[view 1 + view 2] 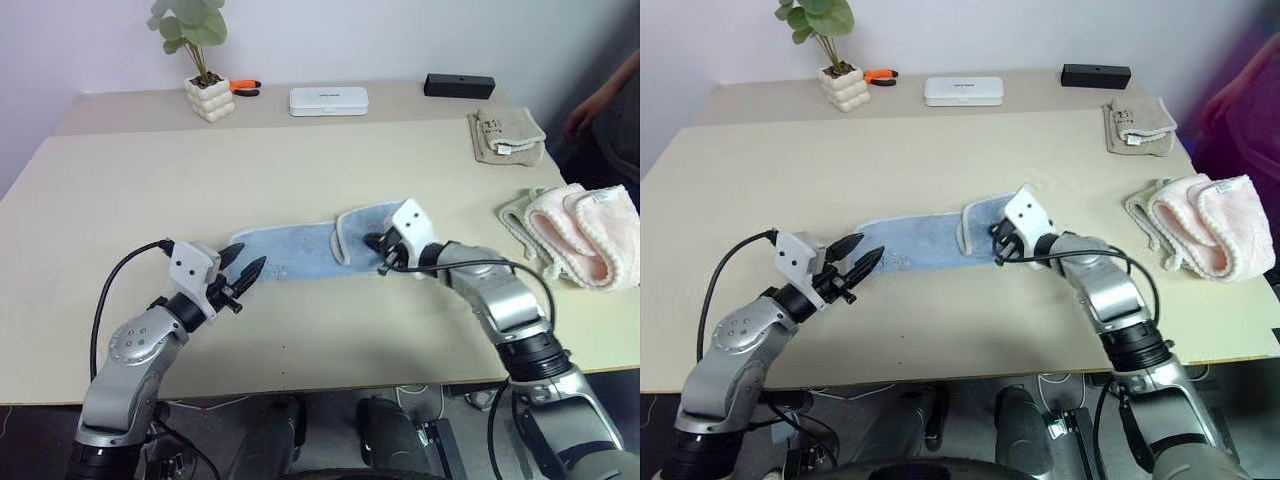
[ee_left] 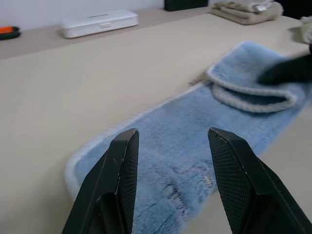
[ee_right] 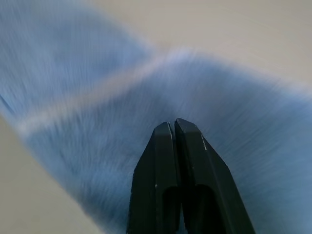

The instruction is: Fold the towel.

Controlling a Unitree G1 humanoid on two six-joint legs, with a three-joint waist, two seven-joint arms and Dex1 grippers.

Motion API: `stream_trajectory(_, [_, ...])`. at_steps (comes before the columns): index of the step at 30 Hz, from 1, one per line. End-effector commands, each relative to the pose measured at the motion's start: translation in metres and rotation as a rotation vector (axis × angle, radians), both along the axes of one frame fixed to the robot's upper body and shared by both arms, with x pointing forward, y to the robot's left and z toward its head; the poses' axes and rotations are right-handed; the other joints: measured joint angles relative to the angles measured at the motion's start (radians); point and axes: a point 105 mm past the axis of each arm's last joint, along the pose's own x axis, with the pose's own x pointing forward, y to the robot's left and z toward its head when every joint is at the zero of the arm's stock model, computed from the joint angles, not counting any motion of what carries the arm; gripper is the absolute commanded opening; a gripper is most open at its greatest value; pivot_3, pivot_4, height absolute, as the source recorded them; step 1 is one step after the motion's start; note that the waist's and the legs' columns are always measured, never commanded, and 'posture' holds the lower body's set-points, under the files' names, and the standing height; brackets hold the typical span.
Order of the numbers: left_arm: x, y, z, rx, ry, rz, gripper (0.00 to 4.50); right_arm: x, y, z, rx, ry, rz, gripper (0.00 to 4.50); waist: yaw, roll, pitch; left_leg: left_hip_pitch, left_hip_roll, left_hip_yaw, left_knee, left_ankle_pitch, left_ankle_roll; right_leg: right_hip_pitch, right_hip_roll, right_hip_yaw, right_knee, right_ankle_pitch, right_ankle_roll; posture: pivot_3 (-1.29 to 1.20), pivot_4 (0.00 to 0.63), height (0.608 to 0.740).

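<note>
Our right tool (image 1: pixel 381 253) is pinched fully closed down at the turned-over right end of the towel (image 1: pixel 300 250), though we cannot tell whether any cloth is caught between its fingers. Our left tool (image 1: pixel 243 271) hovers about half open, holding nothing, just over the left end. The towel lies lengthwise mid-desk (image 1: pixel 300 160); we judge only one end flap folded, the main fold still to do.

Left gripper (image 1: pixel 243 273) parted, level, right gripper (image 1: pixel 378 252) closed, angled down
</note>
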Motion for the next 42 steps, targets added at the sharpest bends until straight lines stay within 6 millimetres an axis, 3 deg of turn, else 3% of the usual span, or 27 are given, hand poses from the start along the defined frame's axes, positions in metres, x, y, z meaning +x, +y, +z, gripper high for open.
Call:
stream_trajectory(1, [-0.008, 0.004, 0.007, -0.018, -0.007, 0.034, 2.26, -0.001, 0.004, 0.010, 0.001, -0.052, 0.042, 0.10, 0.001, 0.000, 0.000, 0.000, 0.000, 0.000, 0.000, 0.000, 0.000, 0.000, 0.000, 0.000, 0.000, 0.000, 0.000, 0.00, 0.150, 0.740])
stream_trajectory(2, [-0.012, 0.005, 0.005, -0.033, 0.010, 0.045, 2.26, -0.001, 0.005, 0.020, 0.031, -0.075, 0.055, 0.10, 0.001, 0.000, 0.000, 0.000, 0.000, 0.000, 0.000, 0.000, 0.000, 0.000, 0.000, 0.000, 0.000, 0.000, 0.000, 0.00, 0.150, 0.740])
stream_trajectory(5, [-0.023, 0.011, -0.003, -0.138, 0.114, 0.092, 2.26, 0.003, 0.005, 0.053, 0.082, -0.195, 0.080, 0.84, 0.001, 0.000, 0.000, 0.000, 0.000, 0.000, 0.000, 0.000, 0.000, 0.001, 0.000, 0.000, 0.000, 0.000, 0.000, 0.00, 0.150, 0.740])
stream_trajectory(8, [-0.038, 0.008, -0.014, -0.289, 0.254, 0.117, 3.08, -0.005, 0.015, 0.076, 0.025, -0.330, 0.213, 2.30, 0.000, 0.000, 0.000, 0.000, 0.000, 0.000, 0.000, 0.000, 0.000, 0.000, 0.000, 0.000, 0.000, 0.000, 0.000, 0.00, 0.150, 0.740])
stream_trajectory(11, [-0.049, 0.002, -0.019, -0.426, 0.361, 0.141, 4.50, -0.016, 0.026, 0.082, -0.018, -0.389, 0.330, 3.77, 0.002, -0.001, 0.000, 0.000, 0.000, 0.000, 0.000, 0.000, 0.000, 0.001, 0.000, 0.000, 0.000, 0.000, 0.000, 0.00, 0.150, 0.740])
stream_trajectory(12, [-0.049, 0.003, -0.020, -0.460, 0.386, 0.170, 4.50, -0.019, 0.030, 0.081, -0.023, -0.395, 0.354, 4.21, 0.003, -0.001, 0.000, 0.000, 0.000, -0.001, 0.000, 0.000, 0.000, 0.001, 0.000, 0.000, 0.000, 0.000, 0.000, 0.00, 0.150, 0.740])
stream_trajectory(20, [-0.020, 0.022, -0.031, -0.844, 0.535, 0.416, 4.50, -0.040, 0.055, 0.060, -0.035, -0.388, 0.484, 4.21, 0.014, -0.001, 0.000, 0.001, 0.000, -0.002, 0.002, 0.000, 0.000, 0.003, 0.000, -0.001, 0.000, 0.000, 0.000, 0.00, 0.150, 0.740])
stream_trajectory(24, [-0.002, 0.012, -0.040, -0.884, 0.611, 0.432, 4.50, -0.045, 0.067, 0.057, -0.021, -0.392, 0.508, 4.21, 0.025, -0.001, 0.000, 0.002, 0.000, -0.001, 0.002, 0.000, -0.001, 0.003, 0.001, -0.001, 0.000, 0.000, 0.000, 0.00, 0.150, 0.740])
stream_trajectory(27, [0.003, 0.005, -0.039, -0.888, 0.627, 0.411, 3.68, -0.046, 0.069, 0.056, -0.016, -0.394, 0.510, 4.26, 0.027, -0.002, -0.001, 0.002, 0.000, -0.001, 0.002, 0.000, -0.001, 0.004, 0.001, -0.001, 0.000, 0.000, 0.000, 0.00, 0.150, 0.740])
stream_trajectory(34, [0.014, 0.011, -0.032, -0.937, 0.592, 0.415, 0.17, -0.051, 0.074, 0.055, -0.003, -0.394, 0.514, 4.26, 0.025, -0.002, -0.001, 0.002, -0.001, -0.002, 0.001, 0.000, -0.001, 0.004, 0.002, -0.001, 0.000, 0.000, 0.000, 0.00, 0.150, 0.740])
stream_trajectory(37, [0.012, 0.031, -0.016, -0.917, 0.469, 0.429, 0.07, -0.052, 0.072, 0.054, -0.007, -0.392, 0.510, 4.26, 0.023, -0.002, -0.001, 0.002, 0.000, -0.002, 0.001, 0.000, -0.001, 0.003, 0.001, -0.001, 0.000, 0.000, 0.000, 0.00, 0.150, 0.740])
stream_trajectory(42, [-0.008, 0.105, 0.013, -0.808, 0.222, 0.560, 0.07, -0.052, 0.062, 0.052, -0.026, -0.382, 0.483, 4.26, 0.019, -0.002, -0.001, 0.002, 0.002, -0.001, 0.000, 0.000, -0.002, 0.002, 0.003, 0.000, 0.000, -0.002, -0.004, 0.00, 0.150, 0.740])
